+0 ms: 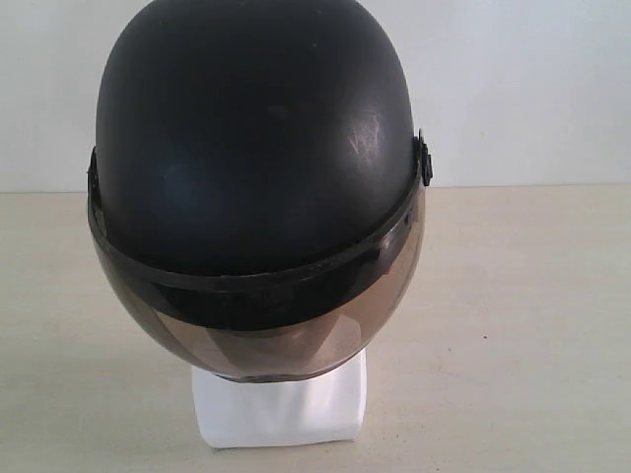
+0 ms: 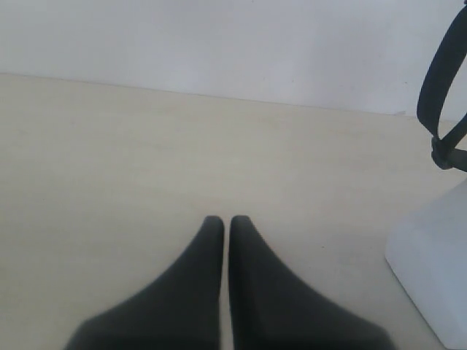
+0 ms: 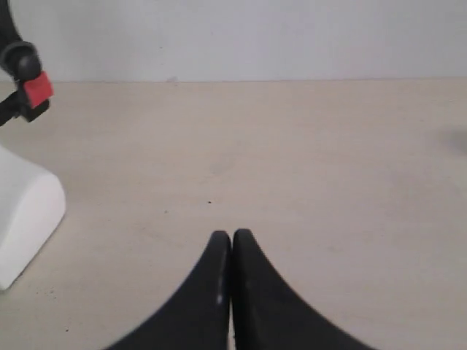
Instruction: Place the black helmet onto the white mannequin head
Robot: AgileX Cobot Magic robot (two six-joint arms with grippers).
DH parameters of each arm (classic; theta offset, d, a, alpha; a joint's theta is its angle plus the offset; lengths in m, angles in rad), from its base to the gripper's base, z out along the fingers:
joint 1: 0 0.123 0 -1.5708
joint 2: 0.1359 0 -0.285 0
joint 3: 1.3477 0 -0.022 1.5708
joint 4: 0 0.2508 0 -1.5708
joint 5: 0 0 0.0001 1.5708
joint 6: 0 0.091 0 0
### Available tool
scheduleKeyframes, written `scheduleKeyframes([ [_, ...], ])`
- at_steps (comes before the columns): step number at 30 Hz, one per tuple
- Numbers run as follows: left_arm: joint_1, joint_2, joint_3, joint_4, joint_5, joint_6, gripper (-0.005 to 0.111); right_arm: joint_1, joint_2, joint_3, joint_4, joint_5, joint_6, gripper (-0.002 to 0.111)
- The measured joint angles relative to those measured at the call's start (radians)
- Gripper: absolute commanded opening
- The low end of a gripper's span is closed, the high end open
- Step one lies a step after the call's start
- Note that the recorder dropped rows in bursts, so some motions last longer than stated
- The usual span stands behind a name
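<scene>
My left jaws are clenched on nothing above the smooth beige worktop [image 2: 109, 160], the squarish base of the white mannequin head [image 2: 434, 270] and a dangling black strap [image 2: 436, 80] beside them. At centre the matte, rounded black helmet [image 1: 256, 138] sits on that head, smoky visor [image 1: 286, 345] over the face. My right jaws are pressed together, empty, near the red buckle [image 3: 36, 89].

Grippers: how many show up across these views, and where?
2. The left gripper hangs shut above the table beside the white mannequin head's base; the right gripper, also shut, is beside that base too. Neither shows in the exterior view.
</scene>
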Motion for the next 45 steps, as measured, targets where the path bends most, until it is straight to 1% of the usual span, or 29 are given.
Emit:
scheduleKeyframes([
  [4,0.0,0.0,0.0,0.0,0.0,0.0,0.004,-0.07,0.0,0.0,0.002,0.012,0.01,0.0],
  [7,0.0,0.0,0.0,0.0,0.0,0.0,0.004,-0.083,0.0,0.0,0.002,0.014,0.012,0.0],
  [45,0.0,0.0,0.0,0.0,0.0,0.0,0.004,-0.085,0.0,0.0,0.005,0.014,0.014,0.0],
])
